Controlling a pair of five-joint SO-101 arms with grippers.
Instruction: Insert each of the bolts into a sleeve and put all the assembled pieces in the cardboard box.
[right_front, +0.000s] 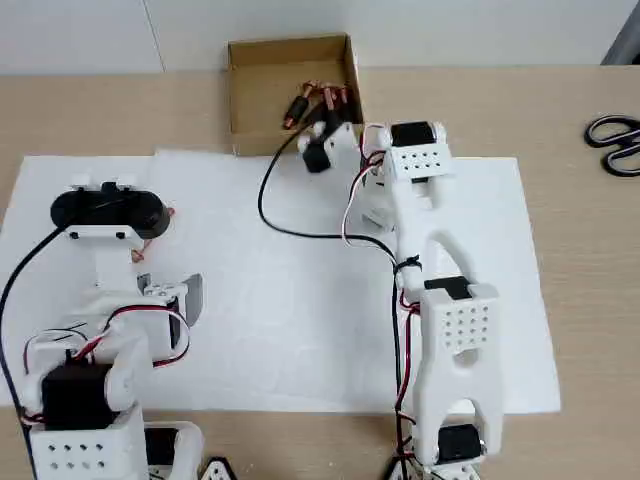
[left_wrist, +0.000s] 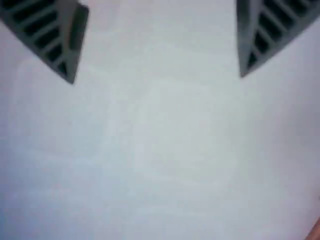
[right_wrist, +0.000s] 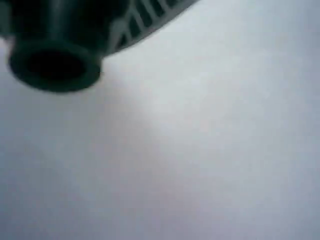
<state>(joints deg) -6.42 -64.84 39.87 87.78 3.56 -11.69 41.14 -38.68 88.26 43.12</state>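
Left gripper (left_wrist: 156, 77): jaws spread wide, poised over white paper sheet (right_front: 300, 320).
Copper-coloured bolts (right_front: 140, 256): two, on the sheet beside the left arm, partly hidden by it.
Black cable (right_front: 265, 205): looped across the sheet toward the right arm.
Right gripper (right_front: 328, 142): at the sheet's far edge, just beside the near corner of the cardboard box (right_front: 260, 95); clamped on a black sleeve (right_wrist: 55, 64), open end visible, raised off the paper.
Assembled pieces (right_front: 315, 103): several, copper and black, lying inside the box near its right wall.
Scissors (right_front: 615, 142): on the bare wooden table (right_front: 580, 300), off the sheet on the right arm's side, well apart from the box.
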